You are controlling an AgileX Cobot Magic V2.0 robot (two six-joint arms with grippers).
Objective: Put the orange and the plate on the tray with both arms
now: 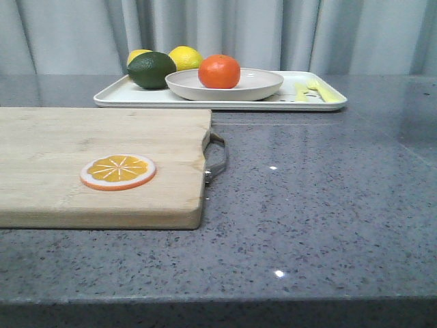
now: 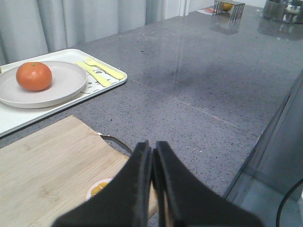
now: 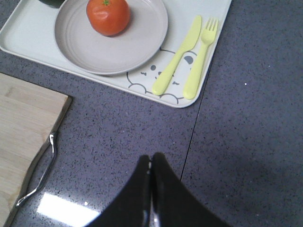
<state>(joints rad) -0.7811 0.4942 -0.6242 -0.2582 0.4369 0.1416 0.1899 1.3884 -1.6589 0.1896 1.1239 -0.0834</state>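
The orange (image 1: 219, 71) sits on the off-white plate (image 1: 259, 85), and the plate rests on the white tray (image 1: 109, 98) at the back of the counter. All three also show in the left wrist view: orange (image 2: 33, 76), plate (image 2: 66, 82), tray (image 2: 14, 120). They show in the right wrist view too: orange (image 3: 108, 16), plate (image 3: 137, 47), tray (image 3: 208, 71) with a bear outline. My left gripper (image 2: 152, 144) is shut and empty above the cutting board's edge. My right gripper (image 3: 151, 157) is shut and empty over bare counter, short of the tray. Neither arm shows in the front view.
A wooden cutting board (image 1: 82, 147) with a metal handle (image 1: 217, 157) lies front left, an orange slice disc (image 1: 117, 171) on it. A dark green fruit (image 1: 151, 70) and two lemons (image 1: 186, 57) sit on the tray's left end. Yellow cutlery (image 3: 187, 56) lies on its right end.
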